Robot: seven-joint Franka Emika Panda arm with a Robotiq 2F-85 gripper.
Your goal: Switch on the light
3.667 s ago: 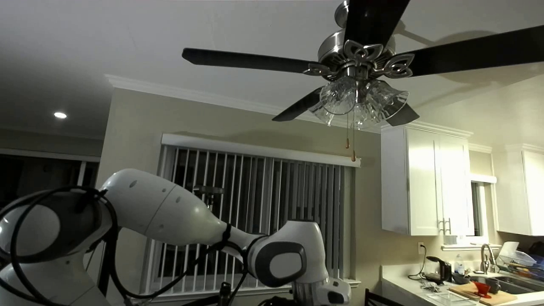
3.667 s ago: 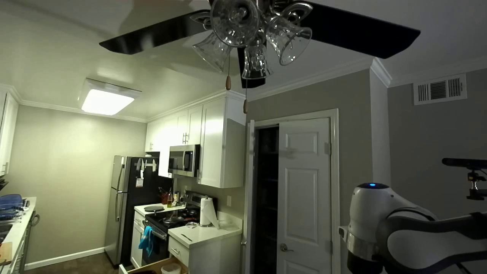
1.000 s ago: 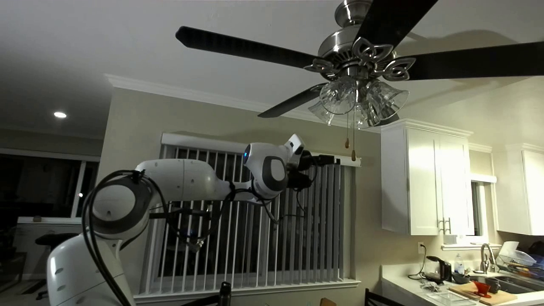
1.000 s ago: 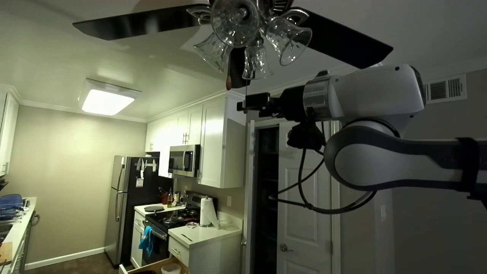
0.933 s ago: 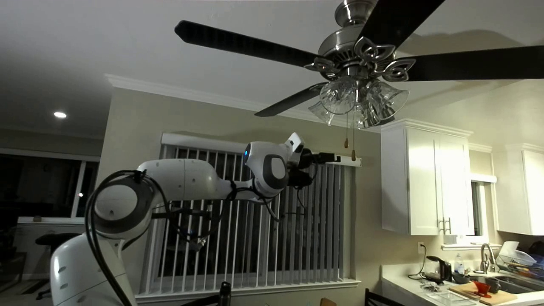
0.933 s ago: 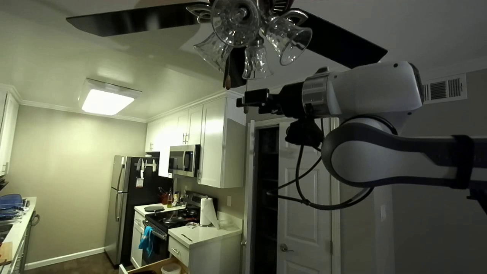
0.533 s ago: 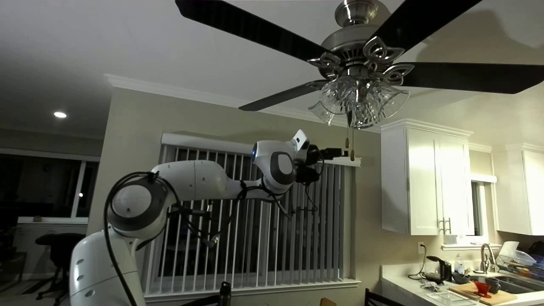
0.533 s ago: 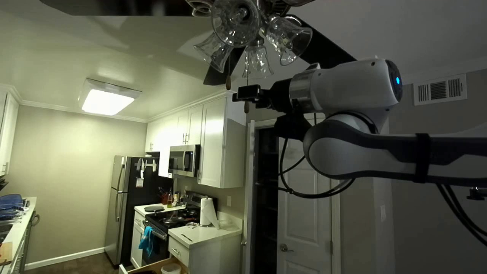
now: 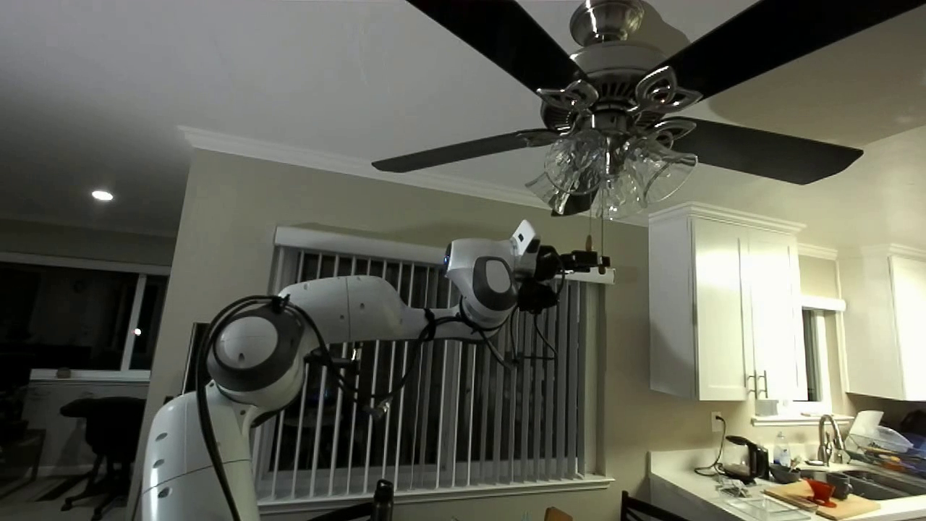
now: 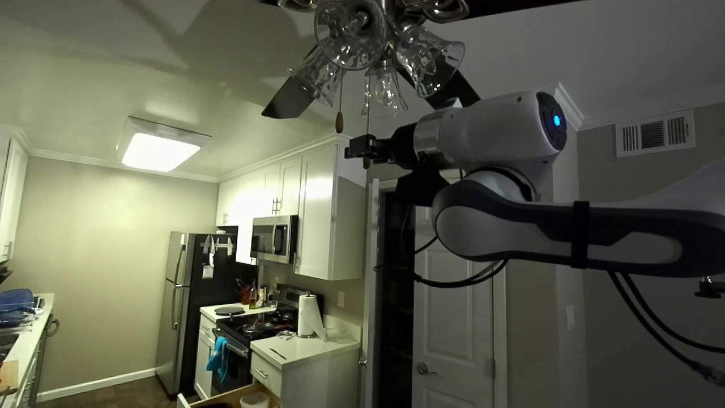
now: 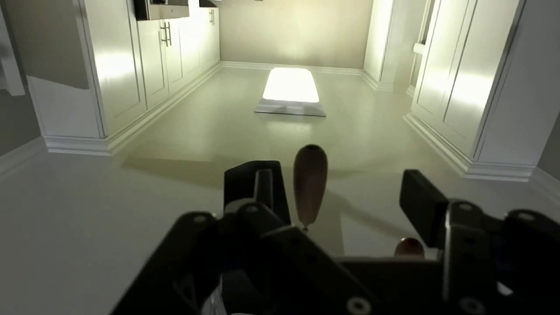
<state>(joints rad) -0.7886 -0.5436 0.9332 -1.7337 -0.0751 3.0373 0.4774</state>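
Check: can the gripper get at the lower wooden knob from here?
Probably yes: in the wrist view the gripper is open, the lower wooden knob shows between its fingers, and nothing seems in the way; exact depth is hard to judge.

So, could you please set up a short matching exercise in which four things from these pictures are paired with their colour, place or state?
Things
1. gripper
2. towel
3. kitchen light
4. fan lights

Descriptions
A. lit, glowing white
B. unlit
C. open, near a wooden pull
D. blue, hanging on the oven

Right pairs: 1-C, 2-D, 3-A, 4-B.
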